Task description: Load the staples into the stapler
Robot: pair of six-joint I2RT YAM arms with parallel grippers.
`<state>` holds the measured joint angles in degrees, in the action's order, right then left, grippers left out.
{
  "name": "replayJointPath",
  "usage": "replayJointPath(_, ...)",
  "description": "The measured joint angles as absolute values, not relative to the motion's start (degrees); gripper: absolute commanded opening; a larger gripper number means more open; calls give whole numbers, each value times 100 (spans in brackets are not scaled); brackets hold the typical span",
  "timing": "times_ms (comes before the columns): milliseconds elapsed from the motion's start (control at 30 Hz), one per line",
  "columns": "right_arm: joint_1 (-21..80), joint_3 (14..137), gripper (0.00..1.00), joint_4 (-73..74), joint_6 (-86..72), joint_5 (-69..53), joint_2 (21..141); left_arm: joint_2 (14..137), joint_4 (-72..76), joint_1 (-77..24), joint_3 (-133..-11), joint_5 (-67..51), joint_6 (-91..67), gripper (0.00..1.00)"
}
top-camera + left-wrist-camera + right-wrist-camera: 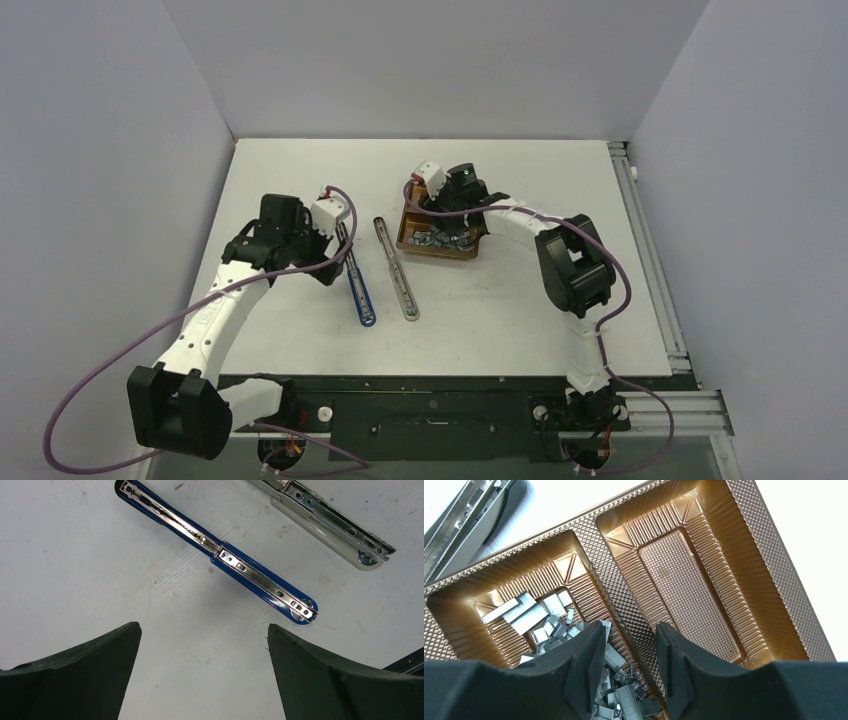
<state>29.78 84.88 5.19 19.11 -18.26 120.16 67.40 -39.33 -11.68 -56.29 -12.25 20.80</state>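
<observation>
Right wrist view showed us staples piled in one gold tray compartment, right hand part-open over them; left hand gaped above the blue stapler lying near-to-far.

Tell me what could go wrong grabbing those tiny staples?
The right gripper seems lined up over the tray divider, so closing might pinch the wall, not staples. The staples lie in a jumbled pile; several strips, or none, could come up. The blue stapler lies loose near the open left gripper; a nudge might shift it.
</observation>
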Motion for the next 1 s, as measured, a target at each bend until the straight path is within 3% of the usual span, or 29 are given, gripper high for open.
replayJointPath(167, 2978, 8468, 35, 443, 1881, -1656, 12018, 6707, -3935, -1168, -5629, -1225, 2108, 96)
replayJointPath(467, 2956, 8101, 17, -95, 1688, -1090, 11963, 6512, -3938, -1168, -5629, -1225, 2158, 96)
replayJointPath(1000, 2543, 6226, 12, -423, 858, -261, 10554, 6278, -3977, -1168, -5463, -1273, 2217, 96)
